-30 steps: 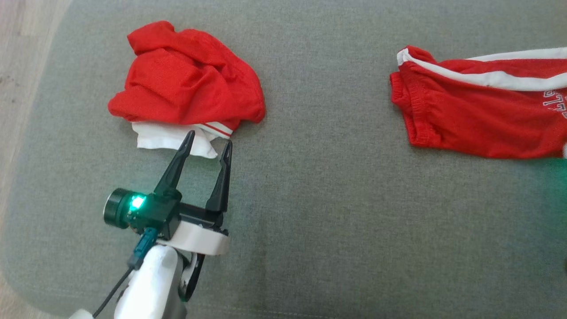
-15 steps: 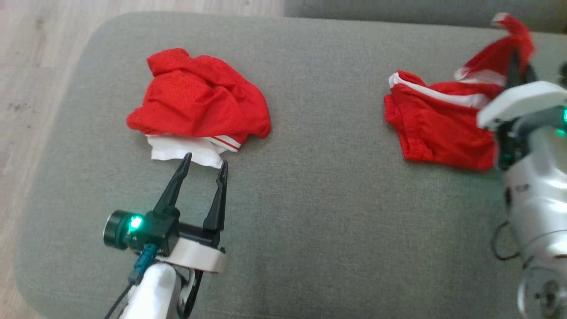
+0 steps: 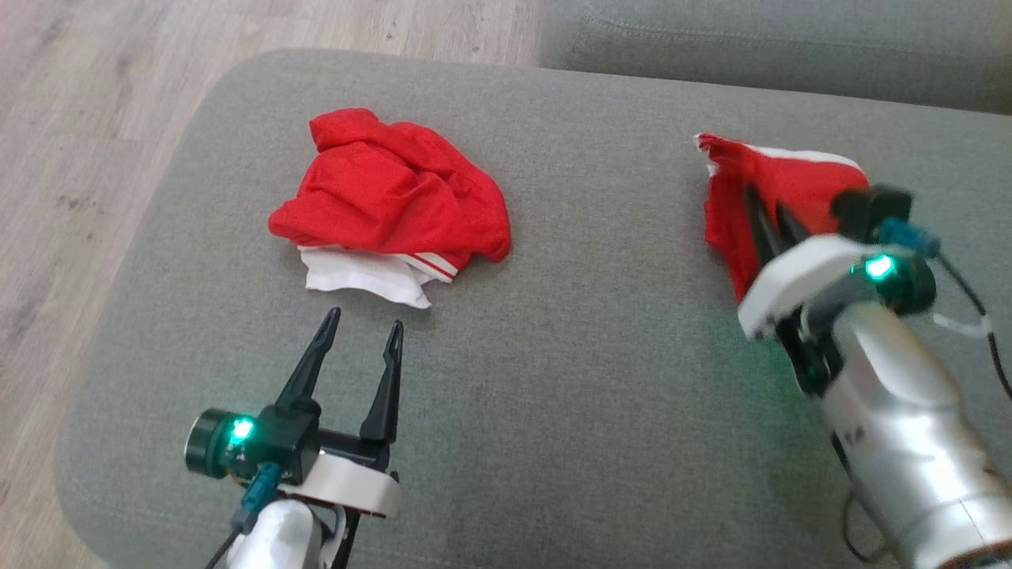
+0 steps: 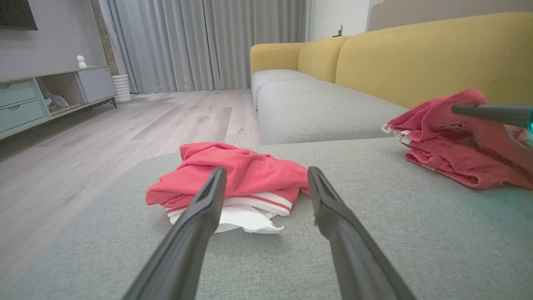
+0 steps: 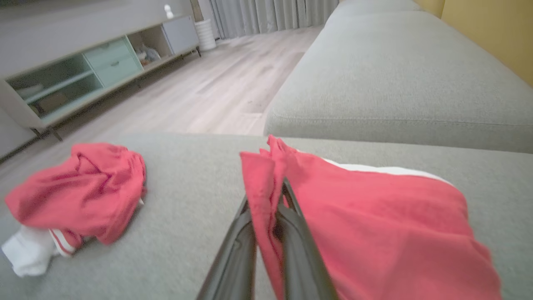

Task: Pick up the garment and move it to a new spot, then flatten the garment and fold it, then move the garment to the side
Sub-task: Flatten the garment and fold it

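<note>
Head view: right gripper [image 3: 765, 207] at 2 o'clock, jaws pinched tight on a fold of the red garment [image 3: 791, 178]. Cloth is bunched up at the pinch; the rest seems to lie on the grey sofa cushion [image 3: 593, 379]. Right wrist view agrees: fabric clamped between both fingers, bulk trailing off toward 4 o'clock.

Left gripper [image 3: 364, 318] at 7 o'clock, jaws wide, nothing in them. Tips sit just short of a second, crumpled red-and-white garment [image 3: 395, 197] at 11 o'clock, no contact.

Likely failure modes:
- Grip looks like an edge-only pinch. Thin knit could slide out on the lift or swing, so a drop.
- Trailing cloth dragging over the cushion adds pull and bunches it further, making it harder to flatten.
- A drop spot toward 9 o'clock crowds the crumpled piece. Any overlap and the fold catches both.
- Forward drift of the left gripper would snag the white part.
- Releasing near the 12 o'clock cushion edge risks cloth slipping over it.
</note>
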Motion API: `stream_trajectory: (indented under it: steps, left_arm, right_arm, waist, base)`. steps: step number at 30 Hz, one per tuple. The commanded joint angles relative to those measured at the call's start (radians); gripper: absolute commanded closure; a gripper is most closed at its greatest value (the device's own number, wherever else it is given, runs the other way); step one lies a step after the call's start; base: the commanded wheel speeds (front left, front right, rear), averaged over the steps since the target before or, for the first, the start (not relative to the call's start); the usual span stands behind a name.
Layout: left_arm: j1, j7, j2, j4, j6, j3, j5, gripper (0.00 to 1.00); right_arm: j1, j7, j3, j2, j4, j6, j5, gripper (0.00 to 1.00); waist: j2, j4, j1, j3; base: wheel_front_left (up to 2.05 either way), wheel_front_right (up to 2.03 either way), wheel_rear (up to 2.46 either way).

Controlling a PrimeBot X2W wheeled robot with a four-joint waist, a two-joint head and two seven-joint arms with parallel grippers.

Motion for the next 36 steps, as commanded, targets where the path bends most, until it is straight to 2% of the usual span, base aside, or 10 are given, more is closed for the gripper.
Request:
stream_trajectory:
  steps: [1, 5, 6, 7, 13, 18, 21, 26, 28, 36]
  left_arm:
    - [-0.013, -0.005, 0.006, -0.026, 0.005, 0.042, 0.004, 0.00]
    - [-0.008, -0.005, 0.004, -0.029, 0.006, 0.044, 0.002, 0.00]
    - [-0.007, -0.005, 0.004, -0.031, 0.006, 0.044, 0.001, 0.00]
    - [-0.006, -0.005, 0.003, -0.032, 0.006, 0.043, 0.001, 0.00]
    - [-0.013, -0.005, 0.001, -0.036, 0.004, 0.042, 0.002, 0.00]
    - [-0.022, -0.005, -0.001, -0.057, 0.004, 0.050, -0.003, 0.00]
    - [-0.021, -0.005, -0.004, -0.080, 0.009, 0.062, -0.011, 0.00]
    - [-0.013, -0.005, -0.008, -0.115, 0.017, 0.086, -0.025, 0.00]
    - [-0.008, -0.005, -0.009, -0.128, 0.021, 0.096, -0.027, 0.00]
    - [-0.017, -0.005, -0.013, -0.156, 0.012, 0.097, -0.024, 0.00]
  right_arm:
    - [-0.010, 0.003, 0.033, -0.013, -0.032, -0.002, 0.005, 1.00]
    - [0.033, 0.034, 0.150, -0.055, -0.019, -0.002, 0.003, 1.00]
    - [0.035, 0.028, 0.176, -0.066, -0.019, -0.002, -0.007, 0.20]
    - [0.038, 0.024, 0.194, -0.073, -0.016, -0.002, -0.009, 0.00]
    - [0.035, -0.049, 0.203, -0.084, -0.018, -0.002, 0.017, 0.00]
    - [0.058, -0.102, 0.086, -0.072, -0.071, -0.002, 0.003, 0.00]
    - [0.122, -0.105, -0.032, -0.040, -0.208, -0.002, -0.057, 0.00]
    - [0.319, -0.106, -0.223, 0.062, -0.482, -0.002, -0.191, 0.00]
    - [0.387, -0.106, -0.256, 0.086, -0.570, -0.002, -0.231, 0.00]
    - [0.461, -0.106, -0.282, 0.104, -0.684, -0.002, -0.267, 0.00]
  waist:
    - [-0.0001, 0.000, 0.0001, -0.003]
    - [-0.0001, -0.008, 0.0001, -0.011]
    - [-0.0001, -0.012, 0.0001, -0.012]
    - [-0.0001, -0.015, 0.0001, -0.012]
    - [-0.0001, -0.055, 0.0001, -0.021]
    - [-0.0001, -0.107, 0.0001, -0.032]
    - [-0.0001, -0.146, 0.0001, -0.034]
    - [-0.0001, -0.199, 0.0001, -0.033]
    - [-0.0001, -0.212, 0.0001, -0.026]
    - [-0.0001, -0.204, 0.0001, 0.026]
  base:
    - [0.00, 0.00, 0.00]
    - [0.00, 0.00, 0.00]
    - [0.00, 0.00, 0.00]
    - [0.00, 0.00, 0.00]
    - [0.00, 0.00, 0.00]
    - [0.00, 0.00, 0.00]
    - [0.00, 0.00, 0.00]
    - [0.00, 0.00, 0.00]
    - [0.00, 0.00, 0.00]
    - [0.00, 0.00, 0.00]
